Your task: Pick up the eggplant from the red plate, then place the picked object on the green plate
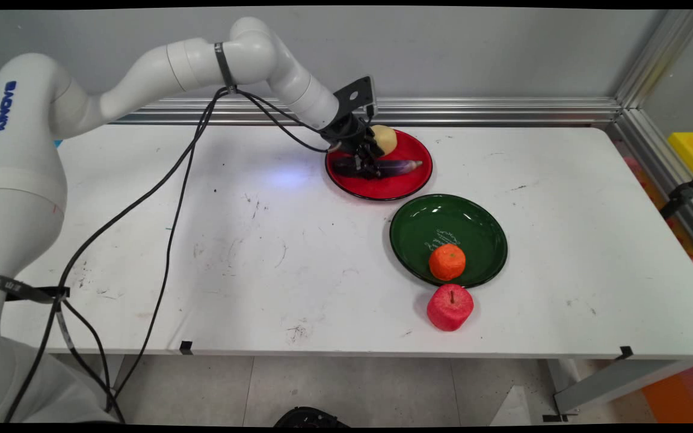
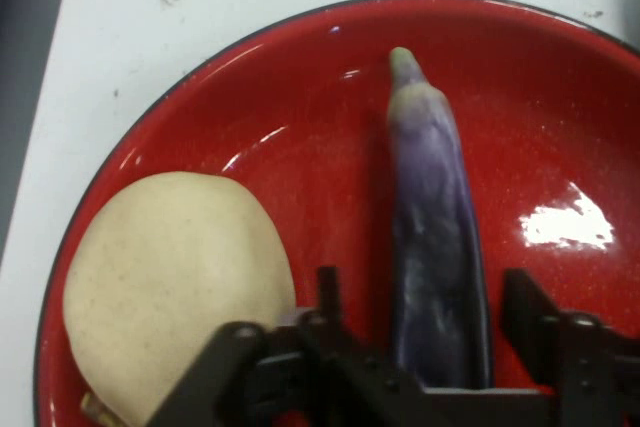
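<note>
Hand view: tool [image 2: 425,332] low over red plate [image 2: 560,97], fingers [image 2: 325,292] spread apart, one each side of purple eggplant [image 2: 435,227]. Open, straddling the eggplant's thick end; cannot tell whether the pads touch it. Eggplant lies flat on the plate, greenish tip pointing to 12 o'clock in this view. Pale yellow potato [image 2: 175,287] sits on the same plate at 9 o'clock from the eggplant, just beside the left finger, a strip of bare red between potato and eggplant.

Main view: tool [image 1: 366,162] down on the red plate [image 1: 382,187] at the far side of the worktop [image 1: 202,252]. Eggplant [image 1: 400,166] lies across the plate, tip toward 3 o'clock. Potato [image 1: 386,138] at the plate's far rim, 12 o'clock from the eggplant, partly hidden by the tool. Green plate [image 1: 473,225] just beside the red one, at 5 o'clock from it. Orange [image 1: 447,262] on the green plate's near part. Red apple [image 1: 450,307] on the worktop at 6 o'clock from the orange, just beside the green plate's rim.
</note>
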You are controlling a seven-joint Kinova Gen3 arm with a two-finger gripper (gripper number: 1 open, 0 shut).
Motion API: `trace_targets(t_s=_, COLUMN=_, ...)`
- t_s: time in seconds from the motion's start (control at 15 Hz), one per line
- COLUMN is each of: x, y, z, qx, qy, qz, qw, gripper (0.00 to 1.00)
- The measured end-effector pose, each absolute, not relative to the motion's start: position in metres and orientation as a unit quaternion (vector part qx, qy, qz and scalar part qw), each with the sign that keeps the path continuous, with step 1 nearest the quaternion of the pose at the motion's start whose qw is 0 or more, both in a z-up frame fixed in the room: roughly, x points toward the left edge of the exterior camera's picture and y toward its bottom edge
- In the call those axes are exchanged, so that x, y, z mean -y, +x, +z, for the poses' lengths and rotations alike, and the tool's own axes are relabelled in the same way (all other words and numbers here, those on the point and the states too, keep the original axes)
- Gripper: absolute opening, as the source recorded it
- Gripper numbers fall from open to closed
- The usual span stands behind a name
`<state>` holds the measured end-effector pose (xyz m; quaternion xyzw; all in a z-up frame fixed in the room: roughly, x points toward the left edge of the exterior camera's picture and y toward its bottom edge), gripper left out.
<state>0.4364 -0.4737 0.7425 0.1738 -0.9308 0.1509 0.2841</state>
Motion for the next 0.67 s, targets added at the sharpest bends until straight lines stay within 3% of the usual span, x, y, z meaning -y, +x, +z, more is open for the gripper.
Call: trace_targets(t_s=0.67, x=0.470, y=0.437, z=0.764, qx=0.932, qy=0.170, qz=0.144, qw=0.287, gripper=0.00)
